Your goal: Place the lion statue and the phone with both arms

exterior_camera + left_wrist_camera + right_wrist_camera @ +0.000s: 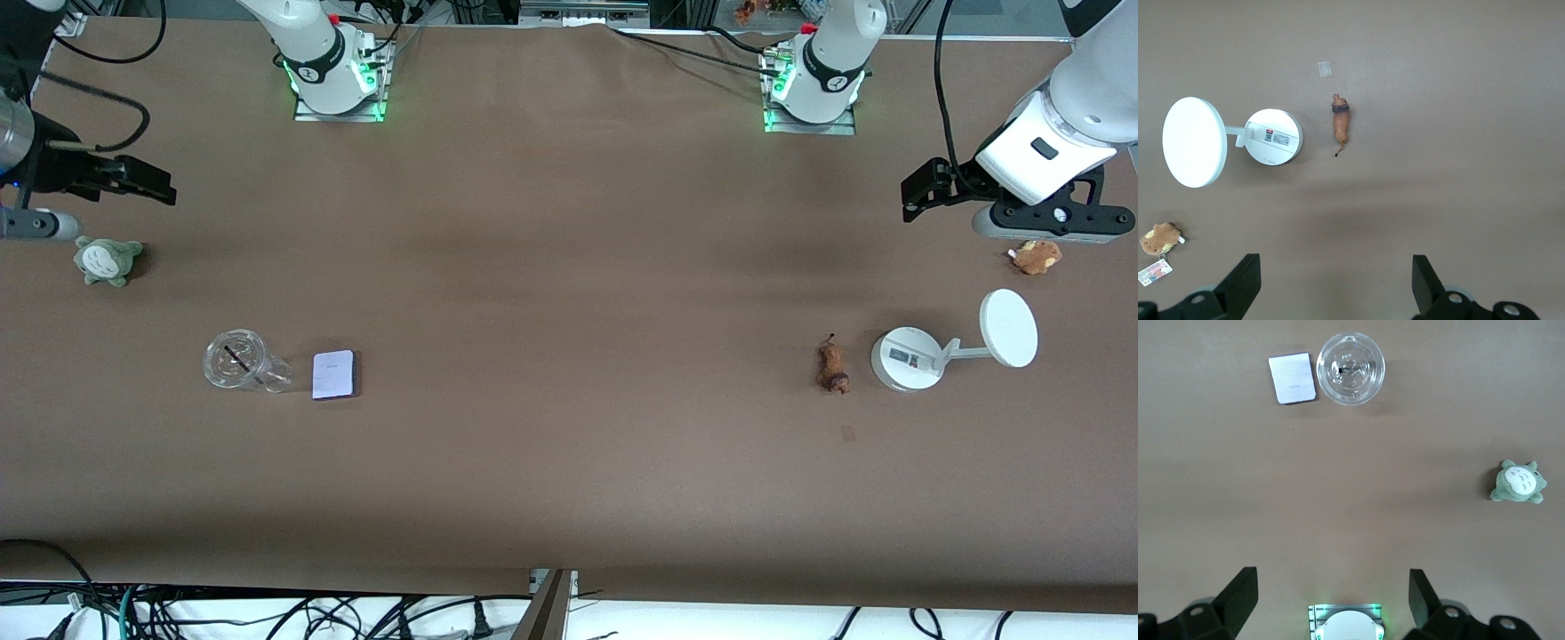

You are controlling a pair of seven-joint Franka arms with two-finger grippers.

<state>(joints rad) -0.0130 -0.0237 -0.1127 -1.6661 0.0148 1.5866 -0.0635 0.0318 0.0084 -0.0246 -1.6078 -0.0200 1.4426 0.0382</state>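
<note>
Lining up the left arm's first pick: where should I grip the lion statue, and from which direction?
Probably come straight down on the lion statue and close across its narrow mid-body, fingers either side of its long axis. It lies flat on the table, thin tail pointing toward the arm bases. The white stand sits beside it but apart, so watch that finger. The left gripper is open above the table.

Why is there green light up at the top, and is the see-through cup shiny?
Front view: green lamps glow on both robot bases, tinting the table beside them. Right wrist view: the clear cup shows pale glints on its rim, beside the phone. Left wrist view: the lion statue looks sharp, evenly lit.
</note>
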